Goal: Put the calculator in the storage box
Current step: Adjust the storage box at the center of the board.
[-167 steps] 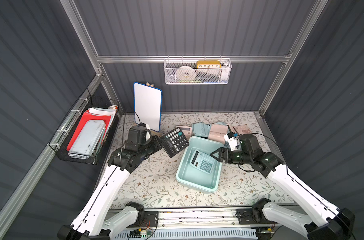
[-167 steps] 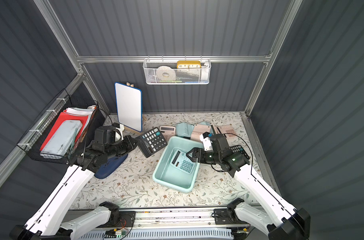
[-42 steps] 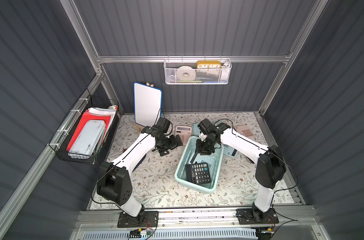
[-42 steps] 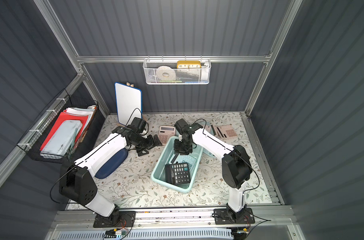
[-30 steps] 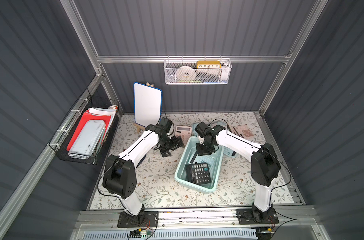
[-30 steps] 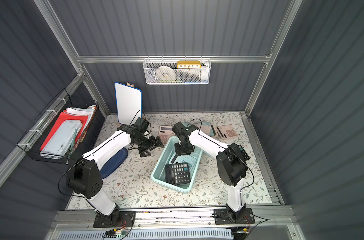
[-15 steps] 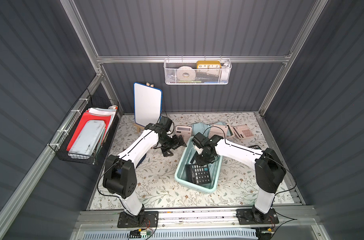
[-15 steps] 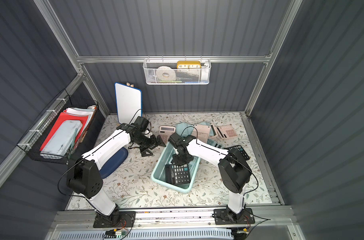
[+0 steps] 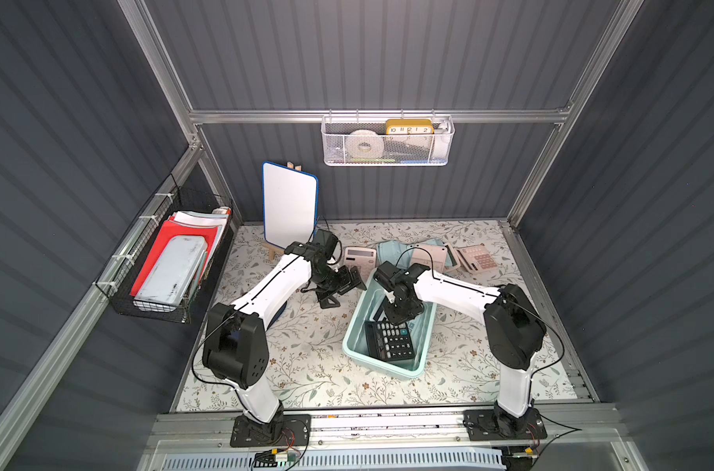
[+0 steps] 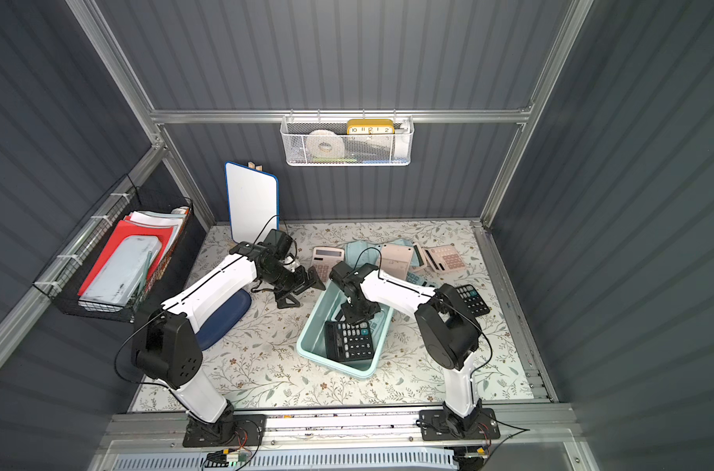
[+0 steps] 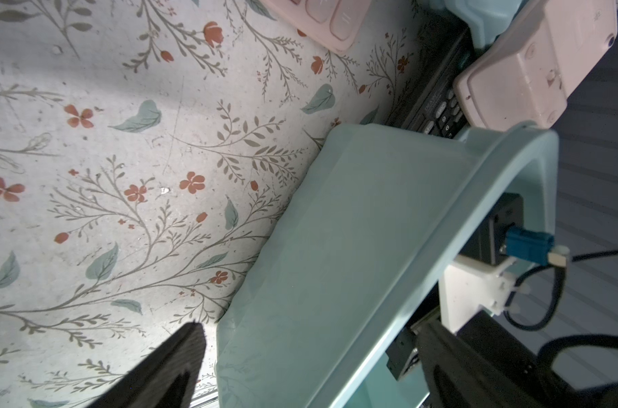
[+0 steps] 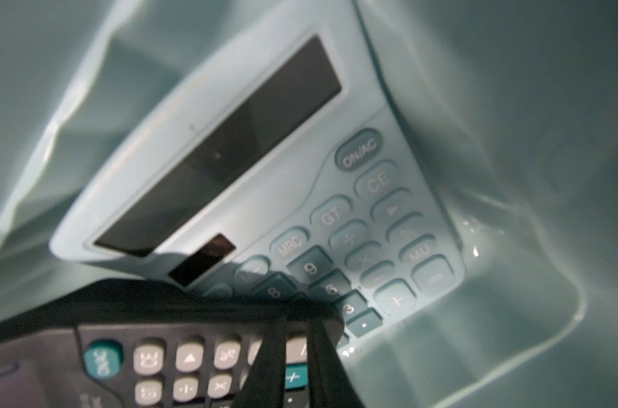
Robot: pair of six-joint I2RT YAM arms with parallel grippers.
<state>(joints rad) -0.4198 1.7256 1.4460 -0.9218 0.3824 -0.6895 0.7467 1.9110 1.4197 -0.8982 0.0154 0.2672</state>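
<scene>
The mint-green storage box (image 9: 350, 340) (image 10: 306, 342) (image 11: 335, 247) sits mid-table. A black calculator (image 9: 390, 341) (image 10: 349, 341) (image 12: 180, 356) lies inside it, partly over a pale blue calculator (image 12: 265, 169). My right gripper (image 9: 401, 317) (image 10: 358, 315) (image 12: 298, 356) reaches down into the box, over the black calculator's far end. Its fingers stand almost together with nothing between them. My left gripper (image 9: 344, 289) (image 10: 300, 291) (image 11: 311, 325) is open at the box's far left corner. It straddles the box wall without gripping it.
Pink calculators (image 9: 360, 258) (image 9: 480, 259) and other calculators lie behind the box, and a black one (image 10: 472, 299) lies to the right. A whiteboard (image 9: 290, 212) stands at the back left. A black wire basket (image 9: 171, 261) and a white mesh basket (image 9: 388, 142) hang on the walls.
My right gripper has moved from above the box's right side down into the box, over the black calculator, and its fingers have closed in. The left gripper has come down and opened.
</scene>
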